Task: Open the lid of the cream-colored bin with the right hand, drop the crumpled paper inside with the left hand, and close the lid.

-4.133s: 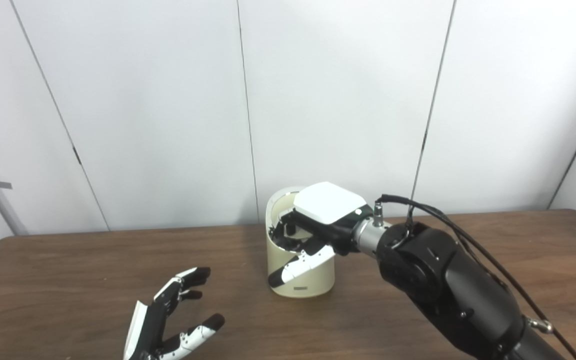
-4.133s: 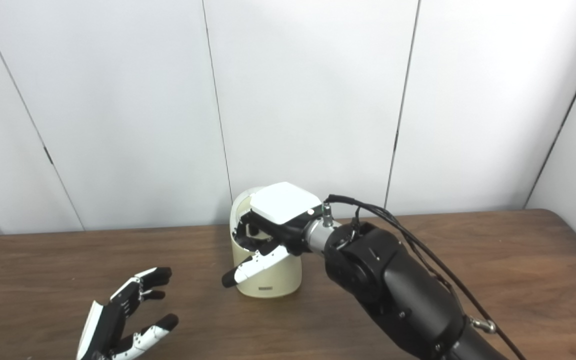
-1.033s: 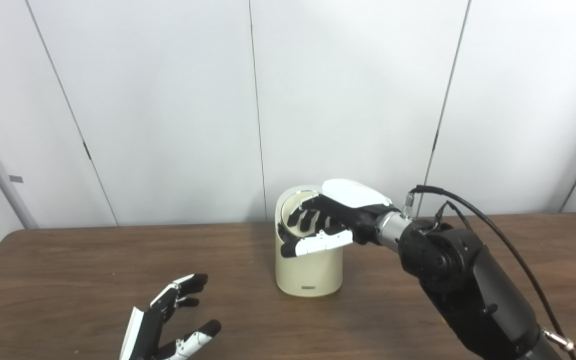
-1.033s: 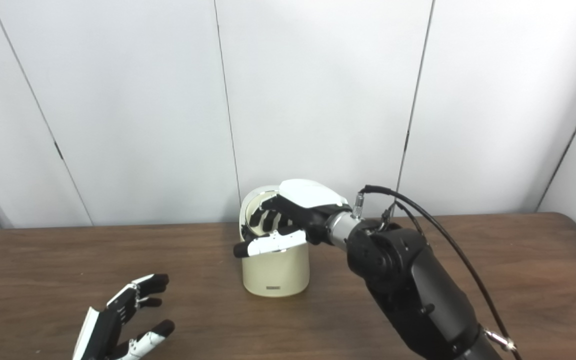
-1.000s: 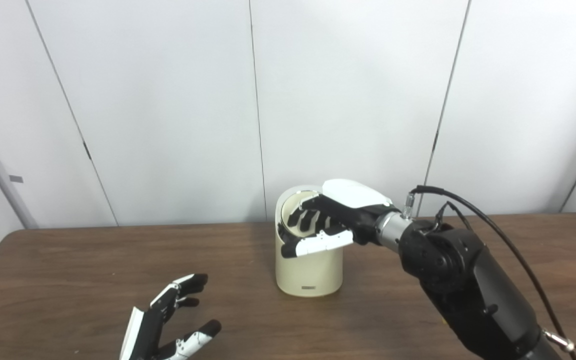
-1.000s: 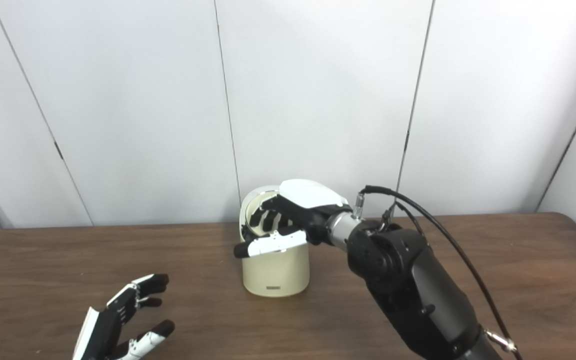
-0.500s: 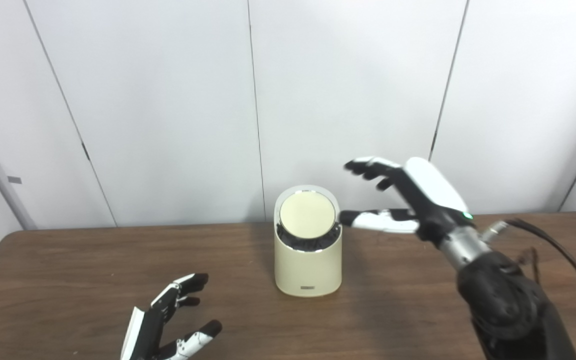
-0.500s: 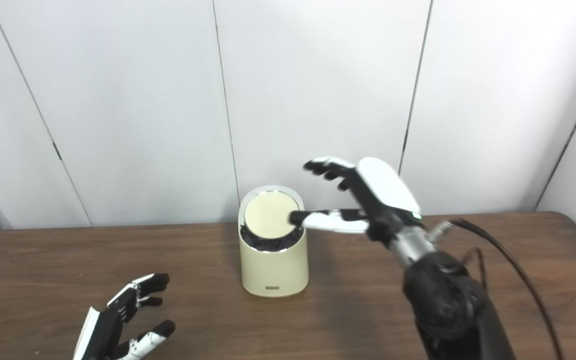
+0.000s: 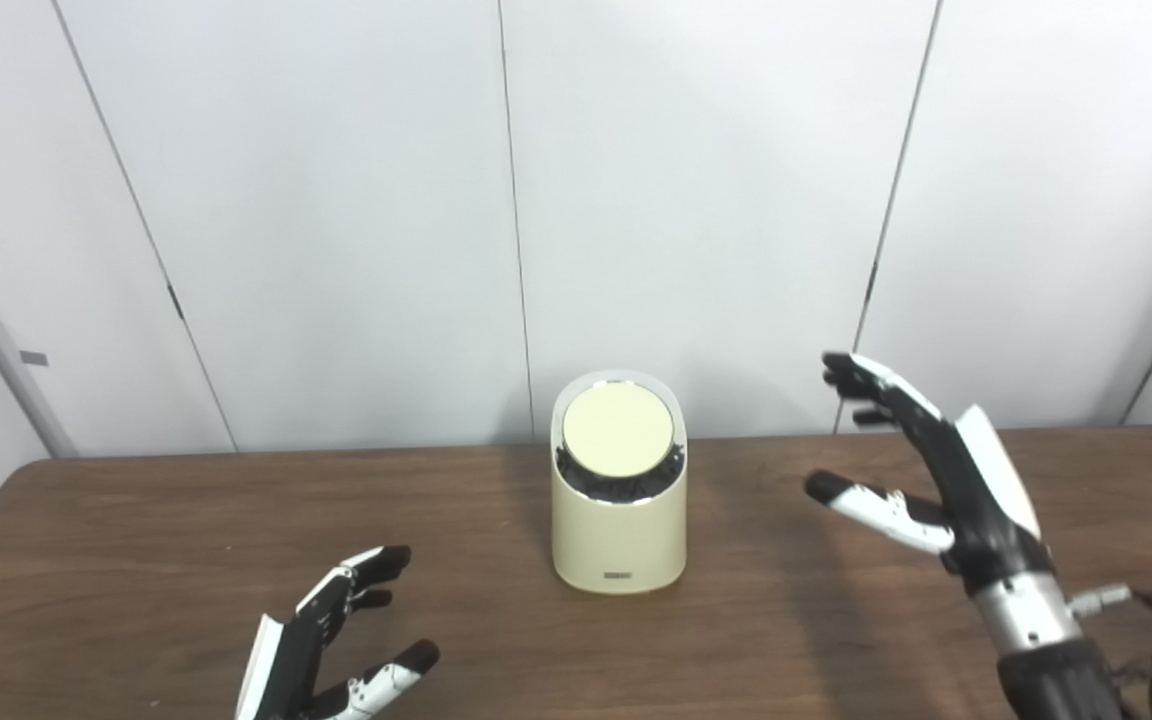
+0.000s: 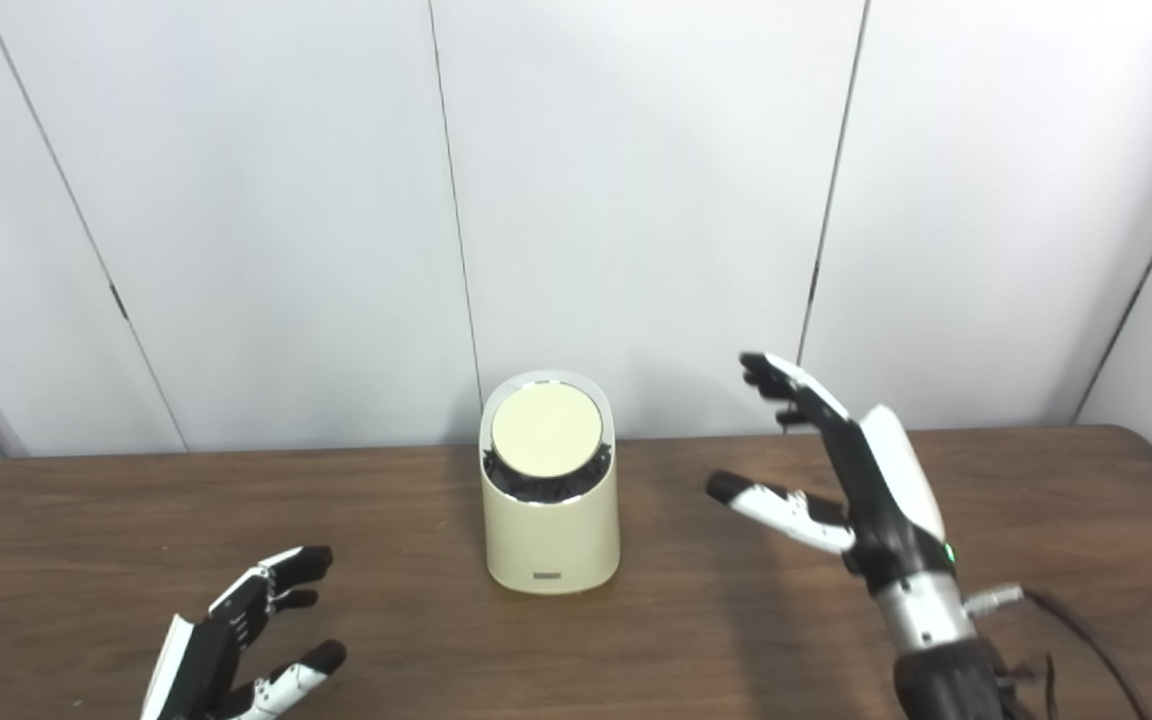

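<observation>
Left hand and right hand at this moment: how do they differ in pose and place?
The left hand sits low near the front table edge; the right hand is raised, upright. The left hand is farther from the bin than the right hand. Both are open, empty, and apart from the bin.

We see the cream bin (image 9: 619, 520) standing alone mid-counter (image 9: 136, 540), the one obstacle. Bare wood lies open on both sides of it; our left hand (image 9: 321, 650) and right hand (image 9: 936, 480) hang well apart from it.

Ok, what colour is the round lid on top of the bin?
Pale cream, like the bin body; the lid shows best in the left eye view.
</observation>
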